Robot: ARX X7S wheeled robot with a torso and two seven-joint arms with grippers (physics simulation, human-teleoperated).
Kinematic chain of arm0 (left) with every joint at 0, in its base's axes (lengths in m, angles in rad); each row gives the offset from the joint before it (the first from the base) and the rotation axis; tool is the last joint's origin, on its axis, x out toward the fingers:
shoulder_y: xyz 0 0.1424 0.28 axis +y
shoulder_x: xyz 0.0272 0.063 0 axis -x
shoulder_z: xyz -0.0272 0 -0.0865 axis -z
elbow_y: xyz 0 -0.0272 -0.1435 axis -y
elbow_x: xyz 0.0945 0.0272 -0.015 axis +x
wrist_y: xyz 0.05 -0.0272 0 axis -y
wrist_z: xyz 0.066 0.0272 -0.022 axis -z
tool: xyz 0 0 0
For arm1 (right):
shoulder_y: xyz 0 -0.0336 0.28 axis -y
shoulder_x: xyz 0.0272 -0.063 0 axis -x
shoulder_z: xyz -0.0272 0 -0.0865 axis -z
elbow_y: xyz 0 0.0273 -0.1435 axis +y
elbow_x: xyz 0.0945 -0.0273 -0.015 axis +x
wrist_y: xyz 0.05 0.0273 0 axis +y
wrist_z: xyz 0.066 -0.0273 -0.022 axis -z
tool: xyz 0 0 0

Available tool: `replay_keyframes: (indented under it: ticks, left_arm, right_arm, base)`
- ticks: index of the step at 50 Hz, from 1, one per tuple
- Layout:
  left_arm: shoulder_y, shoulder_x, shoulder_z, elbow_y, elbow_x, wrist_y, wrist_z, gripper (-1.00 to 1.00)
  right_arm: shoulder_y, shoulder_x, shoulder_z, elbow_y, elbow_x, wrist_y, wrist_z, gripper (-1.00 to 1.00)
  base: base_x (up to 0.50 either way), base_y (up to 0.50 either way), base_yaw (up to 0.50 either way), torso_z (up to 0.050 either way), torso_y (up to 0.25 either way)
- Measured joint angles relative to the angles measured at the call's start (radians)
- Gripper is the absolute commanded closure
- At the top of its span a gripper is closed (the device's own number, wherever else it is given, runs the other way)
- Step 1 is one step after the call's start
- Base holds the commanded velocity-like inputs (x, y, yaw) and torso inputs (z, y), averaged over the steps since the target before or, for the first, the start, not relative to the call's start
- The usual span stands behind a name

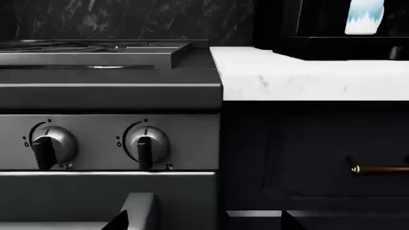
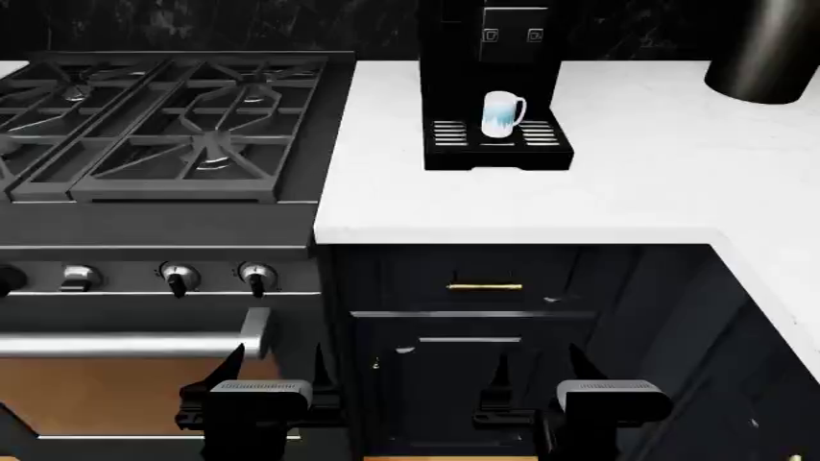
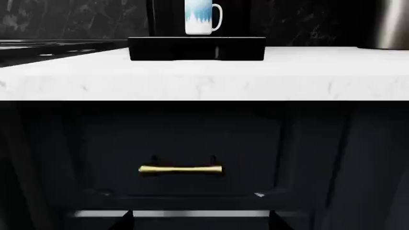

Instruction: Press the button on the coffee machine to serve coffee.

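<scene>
Both grippers, left [image 2: 259, 399] and right [image 2: 592, 399], low before counter edge [image 2: 513, 233], below coffee machine [image 2: 494, 67]; jaw spread unclear.

Both grippers, left [image 2: 276, 370] and right [image 2: 539, 370], are black with slim pointed black fingers [image 2: 230, 360] on a blocky body capped by a ribbed pale grey plate.

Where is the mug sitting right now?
In the head view the mug stands upright on the drip tray of the coffee machine, at the back of the white counter, right of the stove.
</scene>
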Motion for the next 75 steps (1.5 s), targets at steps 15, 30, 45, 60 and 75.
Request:
replay_keyframes:
  ticks: [15,30,45,60,75]
  left_arm:
    - [0.002,-0.031,0.034,0.001,-0.023,-0.004,-0.031,-1.00]
    - [0.000,-0.058,0.078,-0.001,-0.036,0.018,-0.062,-1.00]
    - [0.004,-0.079,0.105,0.004,-0.048,0.065,-0.085,-1.00]
    - [0.001,-0.095,0.127,0.000,-0.049,0.082,-0.115,-1.00]
    - [-0.009,-0.113,0.152,0.006,-0.075,0.073,-0.131,-1.00]
  right_arm:
    - [0.000,0.031,-0.038,-0.001,0.015,-0.004,0.045,-1.00]
    - [-0.002,0.060,-0.070,-0.008,0.026,-0.003,0.088,-1.00]
    - [-0.002,0.080,-0.092,-0.015,0.038,0.002,0.119,-1.00]
    - [0.002,0.098,-0.113,-0.015,0.049,0.006,0.144,-1.00]
    - [0.013,0.114,-0.135,-0.010,0.070,0.000,0.162,-1.00]
  base:
    - [0.00,0.00,0.00,0.000,0.000]
    - [0.00,0.00,0.00,0.010,0.000]
    - [0.00,0.00,0.00,0.050,0.000]
    - [0.00,0.00,0.00,0.050,0.000]
    - [0.00,0.00,0.00,0.023,0.000]
